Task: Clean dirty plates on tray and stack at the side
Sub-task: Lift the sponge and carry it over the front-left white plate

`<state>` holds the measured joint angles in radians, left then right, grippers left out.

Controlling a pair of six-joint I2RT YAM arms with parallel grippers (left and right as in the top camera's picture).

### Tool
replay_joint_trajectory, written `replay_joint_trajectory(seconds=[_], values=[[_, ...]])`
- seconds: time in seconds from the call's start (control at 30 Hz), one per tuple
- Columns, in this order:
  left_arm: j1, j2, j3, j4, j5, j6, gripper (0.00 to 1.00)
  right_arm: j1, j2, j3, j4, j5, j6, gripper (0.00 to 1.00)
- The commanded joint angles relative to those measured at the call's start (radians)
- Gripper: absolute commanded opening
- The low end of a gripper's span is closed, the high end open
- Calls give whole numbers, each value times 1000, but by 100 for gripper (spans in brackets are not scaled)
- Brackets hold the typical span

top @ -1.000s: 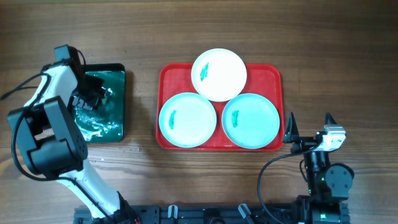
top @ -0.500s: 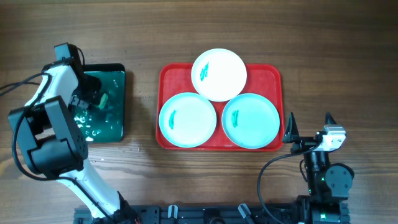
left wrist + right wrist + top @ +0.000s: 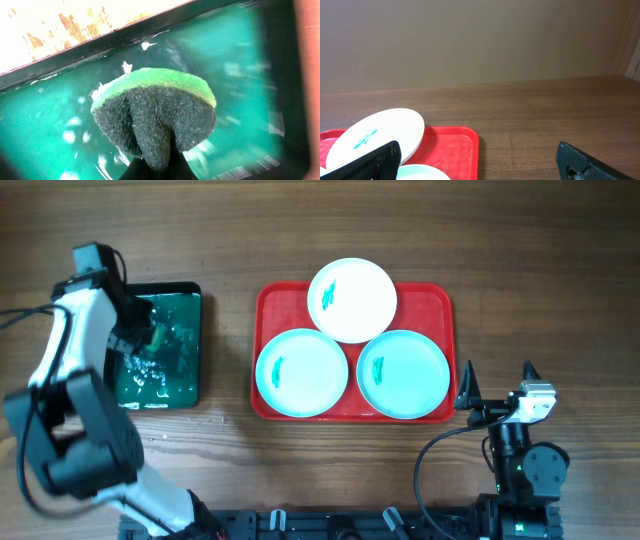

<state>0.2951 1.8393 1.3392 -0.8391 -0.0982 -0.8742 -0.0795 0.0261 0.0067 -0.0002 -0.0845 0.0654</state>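
We pinch a sponge [image 3: 155, 107] in our left gripper [image 3: 148, 340] over the green tray [image 3: 192, 380]. Our right gripper [image 3: 497, 383] is spread wide. Three plates [image 3: 352, 300] sit on the red tray [image 3: 440, 305].

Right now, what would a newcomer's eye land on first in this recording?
The red tray mid-table carries a white plate and two pale-blue plates, each with a teal smear. Far left, the left gripper pinches a green-topped dark sponge over the wet dark green tray. The right gripper sits open beside the red tray's right edge.
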Motion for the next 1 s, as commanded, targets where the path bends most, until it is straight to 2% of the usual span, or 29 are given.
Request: replay_joint_trajectory(seconds=[0.0,0.13,0.27,0.4,0.5,0.63,0.7,0.73,0.8,0.9,0.97], values=[[4,-195,3,-2,76,2,4,-5,-2,-2,3,7,-10,100],[-11,-207,-11,5,54,3,4,-5,-2,-2,3,7,-11,100],[-15,-59,-102,116,45,3,4,-5,-2,-2,3,7,-10,100],[-8,1,-100,110,53,46,4,-5,-2,-2,3,7,-10,100],[-9,-76,-54,62,57,129,4,-5,-2,-2,3,7,-10,100],[-10,-285,-11,-8,140,138,4,-5,-2,-2,3,7,-10,100],[-14,-351,-11,5,117,138,4,-5,-2,-2,3,7,-10,100],[-23,-364,-12,7,29,137,4,-5,-2,-2,3,7,-10,100],[-38,-346,-43,17,-93,126,4,-5,-2,-2,3,7,-10,100],[-43,-222,-153,87,-64,127,4,-5,-2,-2,3,7,-10,100],[-43,-146,-159,75,-55,137,4,-5,-2,-2,3,7,-10,100]])
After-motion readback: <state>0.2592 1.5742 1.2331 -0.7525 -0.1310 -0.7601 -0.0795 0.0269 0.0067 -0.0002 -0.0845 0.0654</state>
